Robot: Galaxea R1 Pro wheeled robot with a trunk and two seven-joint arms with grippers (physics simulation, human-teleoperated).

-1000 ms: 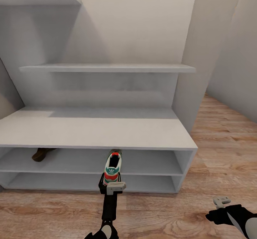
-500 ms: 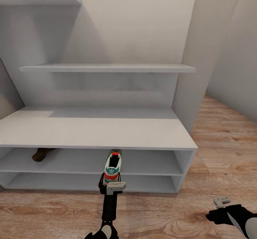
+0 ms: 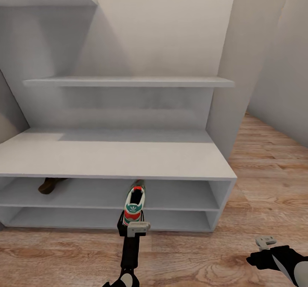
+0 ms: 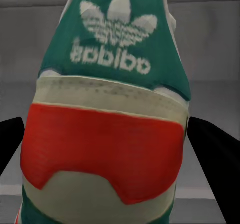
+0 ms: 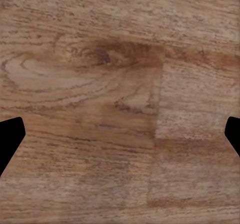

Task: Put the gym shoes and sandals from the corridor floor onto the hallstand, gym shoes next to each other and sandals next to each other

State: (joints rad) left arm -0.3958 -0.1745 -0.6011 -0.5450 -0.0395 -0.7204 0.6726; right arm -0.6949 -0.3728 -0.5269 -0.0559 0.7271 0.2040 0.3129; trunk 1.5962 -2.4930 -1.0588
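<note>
One gym shoe (image 3: 135,201), white with teal and red-orange trim, points toe-first into the upper low shelf of the hallstand (image 3: 115,156), heel toward me. My left gripper (image 3: 132,219) is shut on its heel. The left wrist view shows that heel (image 4: 107,134) close up, with a black finger (image 4: 215,159) on each side. A brown sandal (image 3: 50,185) lies on the same shelf at the far left, partly hidden under the top board. My right gripper (image 3: 265,242) hangs open over the corridor floor (image 3: 261,184), and its wrist view shows bare planks (image 5: 120,108) between the fingertips.
The rack's bottom shelf (image 3: 102,220) is in view with nothing on it. A long wall shelf (image 3: 128,81) runs above the broad top. A pale wall panel (image 3: 239,85) stands at the rack's right end, with wood flooring beyond it.
My left gripper has drawn slightly back toward me and lower, and the gym shoe has come with it. The right arm and the sandal have stayed put.
</note>
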